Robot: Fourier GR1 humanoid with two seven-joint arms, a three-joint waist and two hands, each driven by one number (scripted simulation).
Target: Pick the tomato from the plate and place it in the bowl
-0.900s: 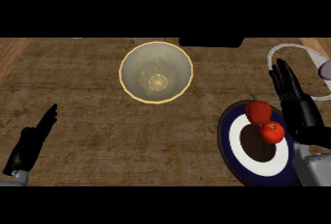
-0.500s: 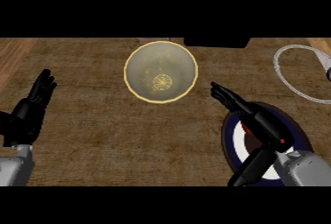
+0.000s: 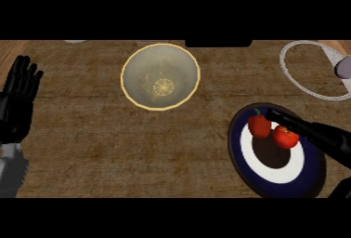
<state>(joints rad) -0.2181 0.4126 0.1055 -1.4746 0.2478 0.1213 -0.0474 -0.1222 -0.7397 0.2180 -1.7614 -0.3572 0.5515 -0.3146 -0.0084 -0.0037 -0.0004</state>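
Observation:
A yellow-rimmed glass bowl (image 3: pixel 161 76) stands at the back middle of the wooden counter. At the right lies a dark-blue plate (image 3: pixel 241 158) with a white ring and a dark centre. On it are two red things: a tomato (image 3: pixel 286 138) and, to its left, a taller red piece with a green stem (image 3: pixel 258 125). My right hand (image 3: pixel 322 135) comes in from the right edge, open, with straight fingers lying across the plate's back part and touching the tomato's far side. My left hand (image 3: pixel 17 102) rests open at the left edge, fingers up.
A white-rimmed round dish (image 3: pixel 310 88) lies at the back right with a grey object (image 3: pixel 343 69) beside it. A dark block (image 3: pixel 219 43) sits at the counter's back edge behind the bowl. Bare wood lies between bowl and plate.
My right hand has drawn back to the right, off the plate's middle, so both red pieces show again. My left hand has risen a little at the left edge.

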